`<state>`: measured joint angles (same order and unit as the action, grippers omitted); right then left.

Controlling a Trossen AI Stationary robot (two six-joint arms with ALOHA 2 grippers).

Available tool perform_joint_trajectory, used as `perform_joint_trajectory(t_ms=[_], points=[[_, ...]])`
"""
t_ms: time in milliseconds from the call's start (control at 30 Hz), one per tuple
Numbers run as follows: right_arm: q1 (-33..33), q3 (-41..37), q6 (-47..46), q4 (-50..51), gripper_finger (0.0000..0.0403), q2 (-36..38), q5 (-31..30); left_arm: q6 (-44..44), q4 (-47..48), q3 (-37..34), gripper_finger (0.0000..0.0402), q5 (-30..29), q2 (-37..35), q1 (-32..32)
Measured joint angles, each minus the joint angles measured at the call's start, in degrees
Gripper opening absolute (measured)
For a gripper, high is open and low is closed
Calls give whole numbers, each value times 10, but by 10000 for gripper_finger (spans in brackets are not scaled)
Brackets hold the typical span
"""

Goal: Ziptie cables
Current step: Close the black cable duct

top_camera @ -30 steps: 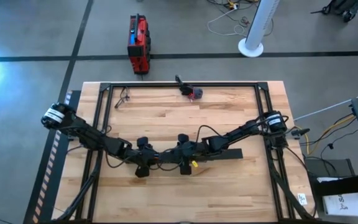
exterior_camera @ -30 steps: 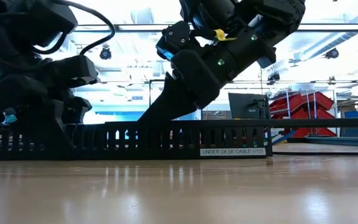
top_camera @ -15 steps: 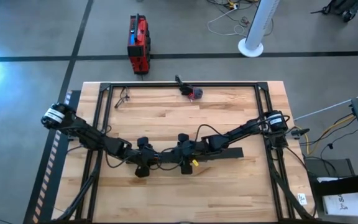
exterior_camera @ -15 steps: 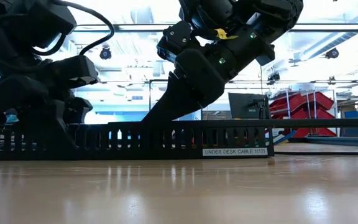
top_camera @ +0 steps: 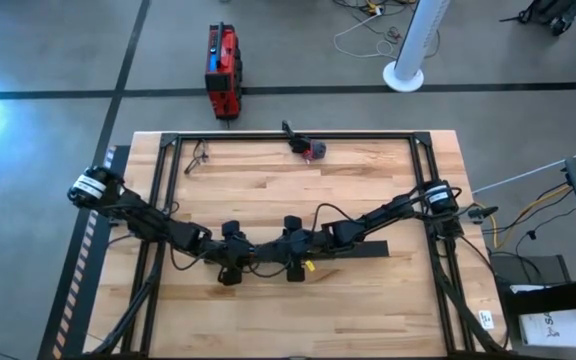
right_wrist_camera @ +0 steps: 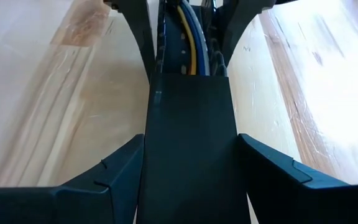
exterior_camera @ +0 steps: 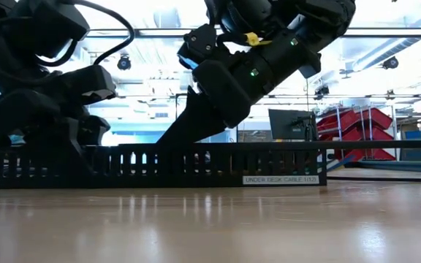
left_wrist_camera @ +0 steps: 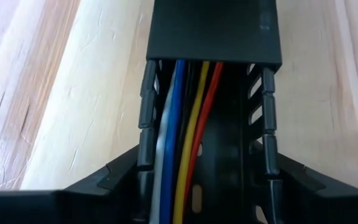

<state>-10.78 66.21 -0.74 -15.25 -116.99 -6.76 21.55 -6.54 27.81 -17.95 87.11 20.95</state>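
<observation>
– Lying flat on the light wooden table [top_camera: 268, 190], a long black slotted plastic cable channel [exterior_camera: 196, 164] is seen, with both arms brought down over it near the table's middle. Can the cables be placed?

– The cables [left_wrist_camera: 179, 143] are laid inside that channel: grey-white, blue, yellow and red-orange strands are seen running side by side along its open stretch. Farther on they are hidden under a flat black plastic cover [left_wrist_camera: 213, 31], which is seated on top of the channel.

– How is the left gripper [left_wrist_camera: 207, 168] set?

– It is held partly open, and its dark fingers [left_wrist_camera: 114, 177] are pressed against the two slotted walls of the uncovered stretch, so the channel is clasped between them. In the high view it [top_camera: 230, 265] is placed just to the left of the other gripper.

– And the right gripper [right_wrist_camera: 190, 146]?

– It is likewise held partly open. The covered stretch is clamped between its fingers [right_wrist_camera: 117, 168], with the cover [right_wrist_camera: 190, 155] lying between them and the cables [right_wrist_camera: 191, 25] exposed beyond its end.

– Is anything else marked?

– A small white printed label [exterior_camera: 280, 180] is stuck on the channel's side wall, towards one end.
</observation>
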Motion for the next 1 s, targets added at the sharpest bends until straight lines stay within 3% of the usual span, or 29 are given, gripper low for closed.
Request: perform_joint_trajectory(t_ms=[433,600,867,1000], points=[[-1,8,20,24,215,6,29,2,8,-5,224,1,0,0],[-8,8,-12,23,216,5,-63,-7,-15,-7,232,-4,0,0],[-7,8,-18,26,214,5,-73,-5,-20,-5,226,-4,0,0],[-6,7,-13,18,214,5,-37,-4,-26,-5,232,-5,0,0]])
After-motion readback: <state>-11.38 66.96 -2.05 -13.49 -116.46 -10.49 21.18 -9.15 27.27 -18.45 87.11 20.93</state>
